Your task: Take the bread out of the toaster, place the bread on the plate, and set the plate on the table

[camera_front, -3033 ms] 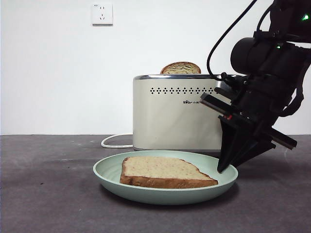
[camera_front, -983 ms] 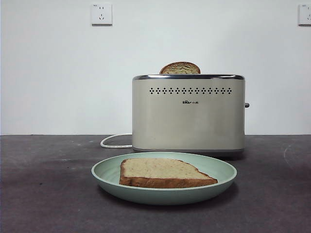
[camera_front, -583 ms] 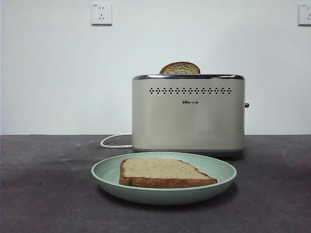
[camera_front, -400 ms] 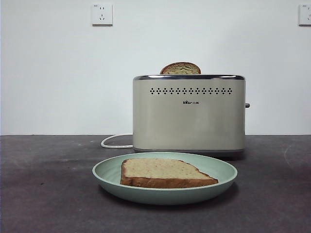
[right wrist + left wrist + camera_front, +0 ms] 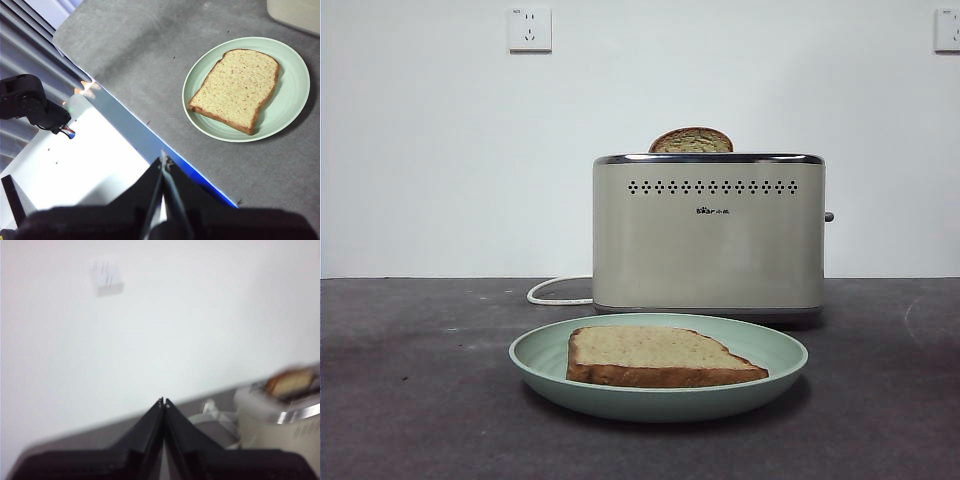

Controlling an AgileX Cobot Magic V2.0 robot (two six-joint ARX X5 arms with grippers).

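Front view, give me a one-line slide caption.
Bread lies on the mint-green plate on the table, before the toaster holding a second slice.

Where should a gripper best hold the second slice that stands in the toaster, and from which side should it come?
Probably from straight above, closing on the two flat faces of the second slice's domed top. Only that part rises above the toaster's chrome rim; the rest is hidden in the slot.
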